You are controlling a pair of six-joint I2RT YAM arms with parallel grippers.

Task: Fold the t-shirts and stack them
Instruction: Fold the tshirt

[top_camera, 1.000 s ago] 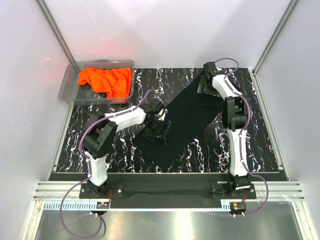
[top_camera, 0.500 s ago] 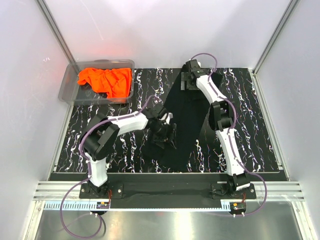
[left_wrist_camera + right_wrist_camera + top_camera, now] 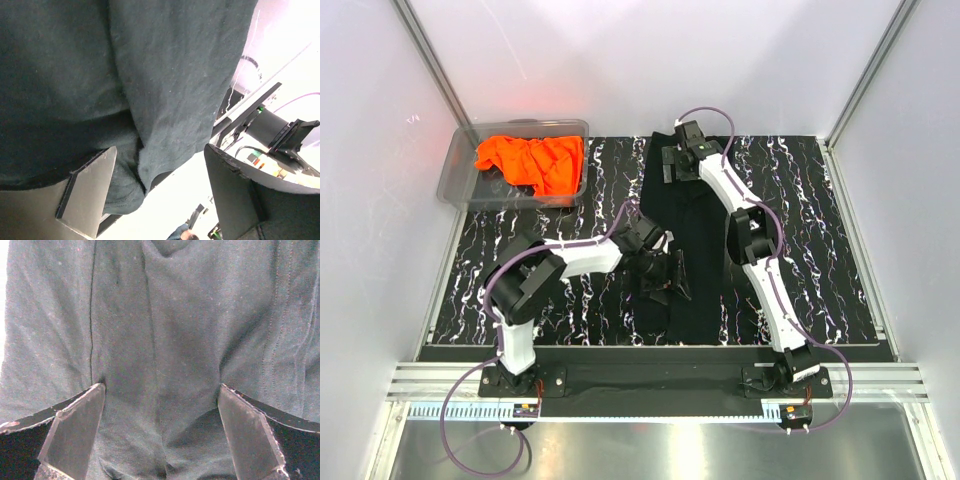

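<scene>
The black t-shirt (image 3: pixel 685 235) lies on the mat as a long narrow strip running from the far middle to the near edge. My right gripper (image 3: pixel 673 162) is at its far end; in the right wrist view the gripper (image 3: pixel 161 386) is open, with its fingers spread wide against the black cloth (image 3: pixel 160 315). My left gripper (image 3: pixel 665 277) is at the strip's left edge near its lower half. It is open (image 3: pixel 159 150), with a fold of black cloth (image 3: pixel 165 90) against its left finger. The orange t-shirt (image 3: pixel 532 162) lies crumpled in the bin.
A clear plastic bin (image 3: pixel 455 180) stands at the far left corner of the black marbled mat (image 3: pixel 820 260). White walls enclose the cell on three sides. A metal rail (image 3: pixel 640 385) runs along the near edge by the arm bases.
The black shirt has swung from a diagonal to a nearly straight far-to-near strip. My right gripper moved left along the far edge. My left gripper moved right and nearer.
</scene>
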